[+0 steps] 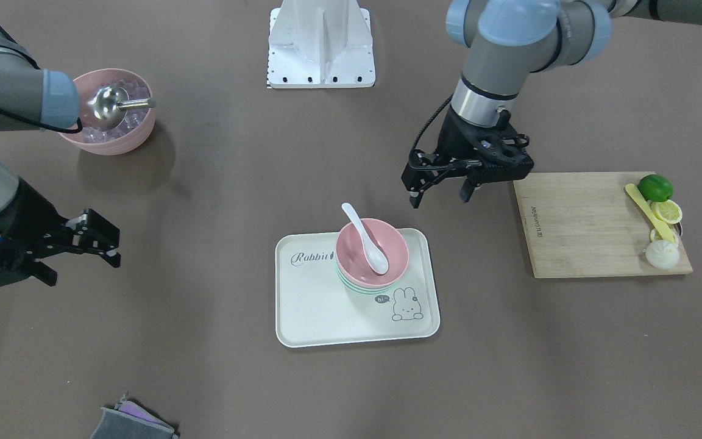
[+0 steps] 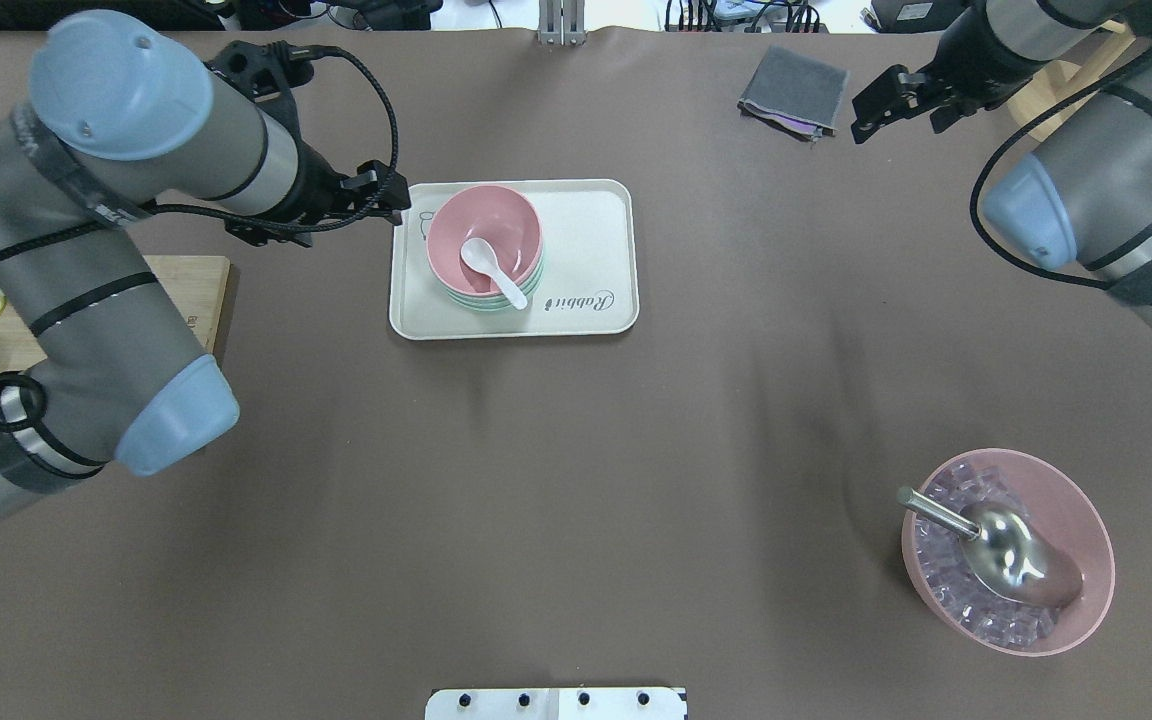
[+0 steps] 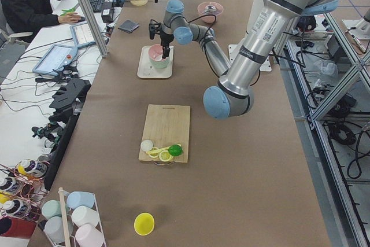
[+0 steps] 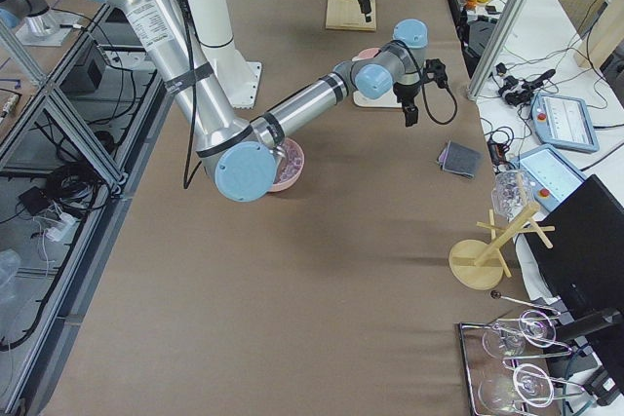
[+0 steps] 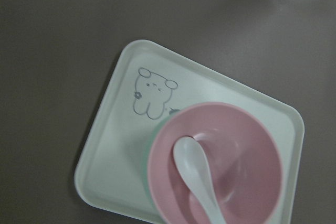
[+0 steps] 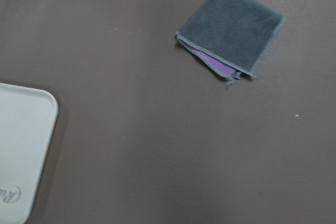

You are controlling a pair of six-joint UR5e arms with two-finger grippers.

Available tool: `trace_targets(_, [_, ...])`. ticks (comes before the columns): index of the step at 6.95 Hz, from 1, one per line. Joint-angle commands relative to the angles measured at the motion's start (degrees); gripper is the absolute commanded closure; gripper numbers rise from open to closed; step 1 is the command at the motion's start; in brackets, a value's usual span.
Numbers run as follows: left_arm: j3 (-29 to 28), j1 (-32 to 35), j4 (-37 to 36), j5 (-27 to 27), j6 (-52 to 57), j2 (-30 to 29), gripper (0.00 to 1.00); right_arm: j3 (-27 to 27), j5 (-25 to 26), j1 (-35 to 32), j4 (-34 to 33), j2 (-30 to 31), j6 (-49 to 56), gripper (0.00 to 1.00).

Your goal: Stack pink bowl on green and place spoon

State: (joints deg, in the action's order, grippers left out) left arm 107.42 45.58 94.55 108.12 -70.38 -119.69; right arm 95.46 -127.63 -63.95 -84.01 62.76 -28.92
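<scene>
The small pink bowl (image 1: 387, 244) sits nested on the mint-green bowl stack (image 1: 357, 288) on a cream rabbit tray (image 1: 314, 305). The white spoon (image 1: 366, 241) lies in the pink bowl with its handle over the rim. All also show in the overhead view: the pink bowl (image 2: 516, 225), the spoon (image 2: 491, 268), the green stack (image 2: 471, 300) and the tray (image 2: 596, 230). The left wrist view shows the pink bowl (image 5: 247, 145) and the spoon (image 5: 197, 182). My left gripper (image 1: 440, 197) hangs open and empty beside the tray. My right gripper (image 1: 83, 268) is open and empty, far from the tray.
A ribbed pink bowl (image 1: 131, 137) with ice cubes holds a metal scoop (image 1: 107, 107). A wooden cutting board (image 1: 582, 225) carries a lime, lemon slices and a yellow utensil. A folded grey cloth (image 2: 794, 92) lies near my right gripper. The white robot base (image 1: 320, 42) stands at the table's edge.
</scene>
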Motion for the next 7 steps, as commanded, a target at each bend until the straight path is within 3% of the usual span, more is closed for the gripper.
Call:
trace_targets(1, [4.3,4.8,-0.8,0.3,6.1,7.9,0.02,3.3,-1.4,-5.9,-4.3,7.4,17.0,0.0])
trace_targets(4, [3.4,9.1,5.4,0.0,12.0,17.0,0.02,0.6,-1.0,-10.0,-4.1,10.9,20.4,0.0])
trace_targets(6, [3.1,15.0,7.8,9.8,27.0,25.2,0.02,-1.4,-1.5,-13.6,-4.8,12.7,24.9,0.0])
trace_targets(7, [2.2,18.6,8.3,11.7,32.1,29.6,0.02,-1.5,-1.4,-14.4,-4.2,15.0,26.0,0.0])
